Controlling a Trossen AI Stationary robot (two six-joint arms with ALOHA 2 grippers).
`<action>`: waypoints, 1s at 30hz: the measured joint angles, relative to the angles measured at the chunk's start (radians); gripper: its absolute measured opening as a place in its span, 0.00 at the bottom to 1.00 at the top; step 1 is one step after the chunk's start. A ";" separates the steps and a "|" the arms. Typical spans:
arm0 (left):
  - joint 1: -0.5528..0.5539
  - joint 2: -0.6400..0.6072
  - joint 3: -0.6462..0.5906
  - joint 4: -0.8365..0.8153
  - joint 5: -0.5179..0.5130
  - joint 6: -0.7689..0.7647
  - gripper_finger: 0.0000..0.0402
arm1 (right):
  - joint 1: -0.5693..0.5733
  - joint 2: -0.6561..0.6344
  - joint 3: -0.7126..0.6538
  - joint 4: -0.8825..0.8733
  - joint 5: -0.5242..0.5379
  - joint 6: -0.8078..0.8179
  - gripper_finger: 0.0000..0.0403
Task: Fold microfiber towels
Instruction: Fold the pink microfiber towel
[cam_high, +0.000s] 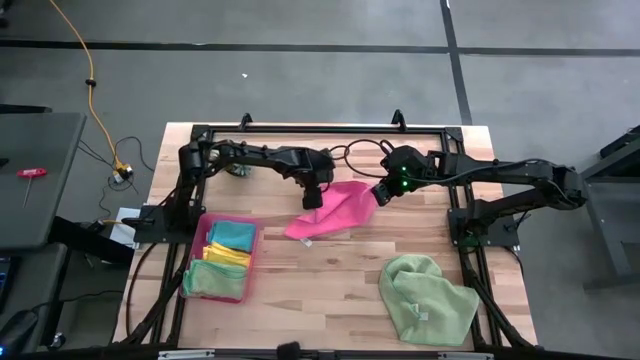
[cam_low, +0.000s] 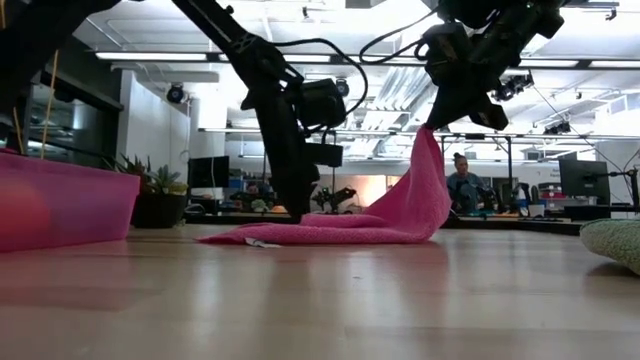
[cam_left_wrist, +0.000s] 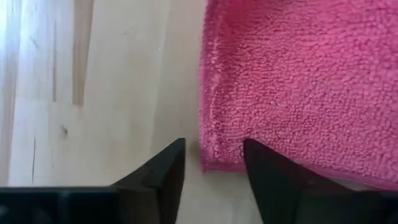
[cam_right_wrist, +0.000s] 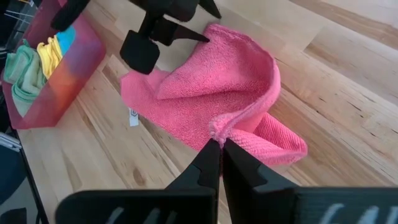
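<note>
**Pink towel lifted at one corner, left fingers astride its edge**

The right gripper is pinched shut on a corner of the pink towel, holding that corner up off the table. In the low view the cloth rises to a peak under the gripper and slopes down to the wood, where the rest lies flat with a small white tag at its near edge. On the table seen from above, the towel sits just off centre toward 12 o'clock, between the two arms; the raised corner is at its 2 o'clock end.

The left gripper is down at the towel's 10 o'clock edge. Its fingers stand apart, one over bare wood and the other over the cloth, with the towel's hemmed corner lying between them. They have not closed on it.

A pale green towel lies rumpled near the table's 5 o'clock corner, well apart from the pink one. At 8 o'clock the pink tray holds a teal towel, a yellow towel and a second green towel, stacked side by side.
</note>
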 joint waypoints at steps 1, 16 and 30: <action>-0.003 0.000 0.000 -0.003 -0.012 0.000 0.34 | 0.000 0.000 0.000 0.000 0.000 0.000 0.00; -0.002 -0.191 0.077 -0.230 -0.090 -0.034 0.00 | -0.047 -0.023 0.086 -0.120 0.007 -0.187 0.00; 0.095 -0.556 0.291 -0.275 -0.298 0.001 0.00 | -0.280 -0.006 0.415 -0.395 0.136 -0.515 0.00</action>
